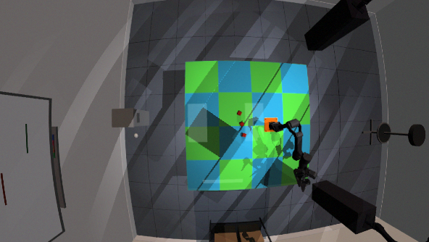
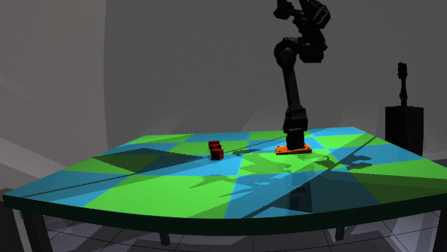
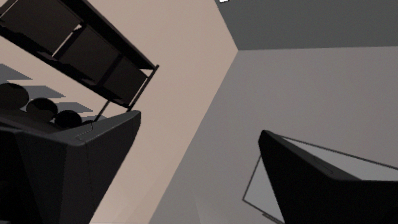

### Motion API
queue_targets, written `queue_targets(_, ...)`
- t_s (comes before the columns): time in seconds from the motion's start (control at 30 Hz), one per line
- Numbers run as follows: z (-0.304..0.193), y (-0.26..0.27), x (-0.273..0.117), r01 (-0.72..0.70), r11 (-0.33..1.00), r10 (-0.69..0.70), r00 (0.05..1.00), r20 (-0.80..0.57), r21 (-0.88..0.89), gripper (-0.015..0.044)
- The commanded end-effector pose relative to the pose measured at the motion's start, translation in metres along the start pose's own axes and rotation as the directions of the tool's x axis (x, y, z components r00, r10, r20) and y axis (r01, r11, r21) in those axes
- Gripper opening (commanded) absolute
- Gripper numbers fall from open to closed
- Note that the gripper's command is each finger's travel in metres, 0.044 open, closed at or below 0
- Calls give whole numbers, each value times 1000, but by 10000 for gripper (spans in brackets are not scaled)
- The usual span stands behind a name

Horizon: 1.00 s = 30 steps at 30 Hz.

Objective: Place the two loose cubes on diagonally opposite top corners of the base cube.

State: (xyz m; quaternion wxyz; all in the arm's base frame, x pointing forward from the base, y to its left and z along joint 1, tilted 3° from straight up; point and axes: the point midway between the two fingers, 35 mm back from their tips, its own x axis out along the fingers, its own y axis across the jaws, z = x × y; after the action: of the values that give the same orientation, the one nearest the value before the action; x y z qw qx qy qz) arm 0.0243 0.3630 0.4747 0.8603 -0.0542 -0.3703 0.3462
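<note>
Three red cubes stand apart in a loose row on the checkered table. In the top and exterior views there is a far cube [image 1: 239, 113] [image 2: 214, 142], a middle cube [image 1: 241, 124] and a near cube [image 1: 243, 135] [image 2: 217, 155]. In the exterior view they partly overlap. Which one is the fixed base cube cannot be told. No cube rests on another. My gripper [image 3: 202, 126] is open and empty, with its fingers wide apart and only walls and furniture behind them. It is raised high, well away from the cubes, and is cut off at the top in the exterior view.
The arm stands on an orange base plate [image 1: 267, 119] [image 2: 281, 151] to the right of the cubes. The green and blue table [image 1: 235, 174] [image 2: 151, 192] carries shadows. A shelf rack [image 3: 90, 55] and a whiteboard [image 1: 25, 163] are off the table by the walls.
</note>
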Motion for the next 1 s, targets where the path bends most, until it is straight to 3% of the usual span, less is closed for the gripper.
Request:
queue_targets(0.0,-1,0,1,0,1000,0,1000,-2,-1,374)
queue_targets(0.13,-25,-7,18,-8,1000,7,999,-44,-11,269)
queue_targets(0.6,-147,-53,64,-28,1000,25,943,-332,-3,265)
queue_targets(0.97,-254,-112,56,51,997,-5,778,-628,56,265)
